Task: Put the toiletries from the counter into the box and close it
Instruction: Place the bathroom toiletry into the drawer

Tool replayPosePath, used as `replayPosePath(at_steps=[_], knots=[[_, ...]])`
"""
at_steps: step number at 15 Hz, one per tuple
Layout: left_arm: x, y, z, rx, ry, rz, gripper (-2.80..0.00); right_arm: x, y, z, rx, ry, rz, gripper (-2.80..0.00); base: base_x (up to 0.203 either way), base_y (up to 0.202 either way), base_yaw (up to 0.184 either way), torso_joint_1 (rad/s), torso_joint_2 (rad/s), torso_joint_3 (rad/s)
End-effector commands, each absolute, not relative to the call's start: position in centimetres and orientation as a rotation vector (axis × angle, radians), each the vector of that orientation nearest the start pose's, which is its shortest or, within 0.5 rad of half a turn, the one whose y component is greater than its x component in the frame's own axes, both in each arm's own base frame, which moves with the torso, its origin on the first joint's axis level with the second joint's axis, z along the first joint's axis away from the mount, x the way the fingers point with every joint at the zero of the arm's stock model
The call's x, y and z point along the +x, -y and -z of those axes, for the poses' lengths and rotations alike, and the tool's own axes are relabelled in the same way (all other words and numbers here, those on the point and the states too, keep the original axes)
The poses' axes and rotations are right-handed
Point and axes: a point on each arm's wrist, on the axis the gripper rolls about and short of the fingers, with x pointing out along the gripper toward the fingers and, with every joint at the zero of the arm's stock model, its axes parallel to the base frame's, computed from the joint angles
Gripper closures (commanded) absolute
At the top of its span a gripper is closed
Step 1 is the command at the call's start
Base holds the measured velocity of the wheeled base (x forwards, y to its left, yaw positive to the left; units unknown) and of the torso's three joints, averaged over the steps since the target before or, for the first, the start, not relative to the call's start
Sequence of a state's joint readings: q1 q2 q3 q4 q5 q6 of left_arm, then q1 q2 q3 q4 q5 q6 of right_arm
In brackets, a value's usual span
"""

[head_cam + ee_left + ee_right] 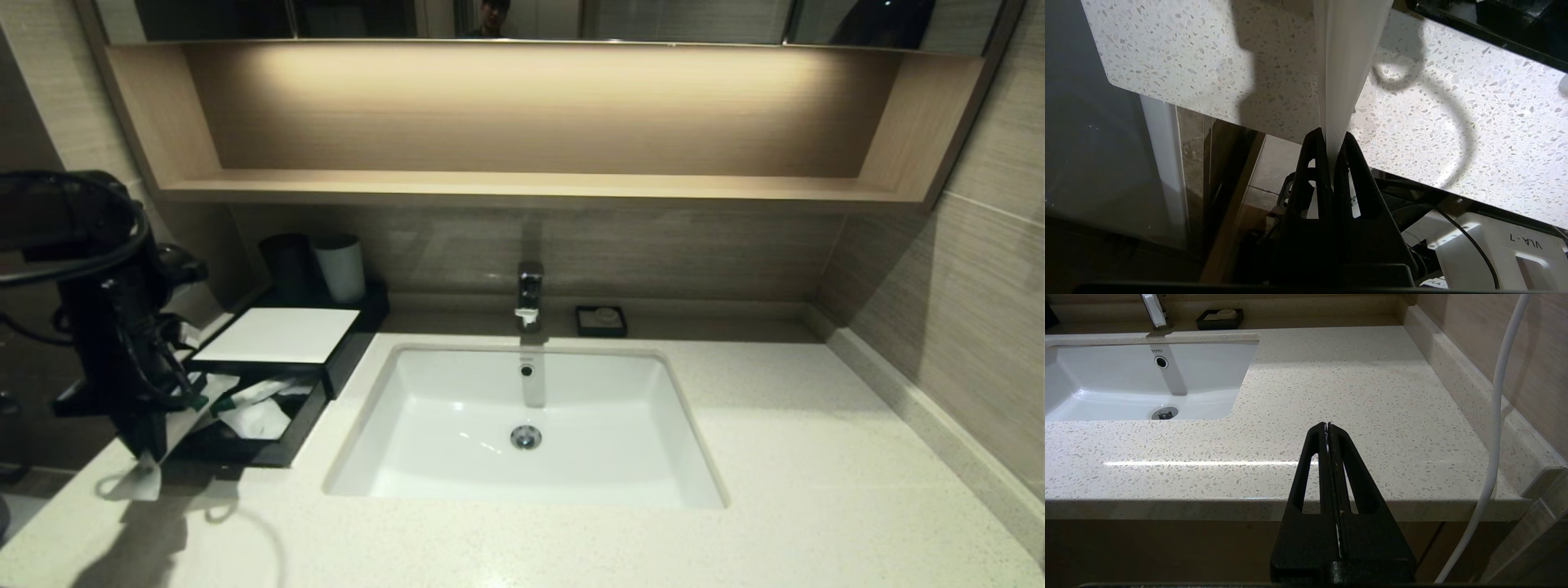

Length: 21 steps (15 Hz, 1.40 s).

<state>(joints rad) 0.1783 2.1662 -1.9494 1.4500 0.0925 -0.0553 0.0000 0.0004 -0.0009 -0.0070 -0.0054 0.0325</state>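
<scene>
I see left gripper (1334, 136) clamped on sachet (1345, 69), hanging over counter (1474, 134) beside open box (277, 445). Two sachets (260, 402) in drawer. Left: drop this one, close box. Right gripper (1327, 426) idle, pinched on nothing.

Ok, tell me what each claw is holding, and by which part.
Left claw pinches a white sachet by one end. Right claw holds nothing.

Three sachets: one (1345, 69) pinched, two (253, 408) in the one box (277, 336). Two cups (339, 265), one faucet (529, 294), one soap dish (601, 321), one sink (457, 425).
</scene>
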Motion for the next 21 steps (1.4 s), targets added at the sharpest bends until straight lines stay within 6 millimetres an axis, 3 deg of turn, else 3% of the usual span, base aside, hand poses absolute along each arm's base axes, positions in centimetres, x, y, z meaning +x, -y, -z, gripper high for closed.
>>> replayPosePath(at_steps=[1,9,21], knots=[[34.3,-6.1,-17.5,-0.106,-1.69,-0.245,0.0,-2.3,0.0,-7.6,0.032,0.006,0.006,0.0,0.0,0.0,0.0,0.0,0.0,0.0],[35.8,-6.3,-15.6,-0.104,-1.672,-0.244,0.0,-2.3,0.0,-7.6,0.032,0.006,0.006,0.0,0.0,0.0,0.0,0.0,0.0,0.0],[36.8,-6.4,-15.9,-0.103,-1.557,-0.254,0.0,-2.3,0.0,-7.6,0.032,0.006,0.006,0.0,0.0,0.0,0.0,0.0,0.0,0.0]])
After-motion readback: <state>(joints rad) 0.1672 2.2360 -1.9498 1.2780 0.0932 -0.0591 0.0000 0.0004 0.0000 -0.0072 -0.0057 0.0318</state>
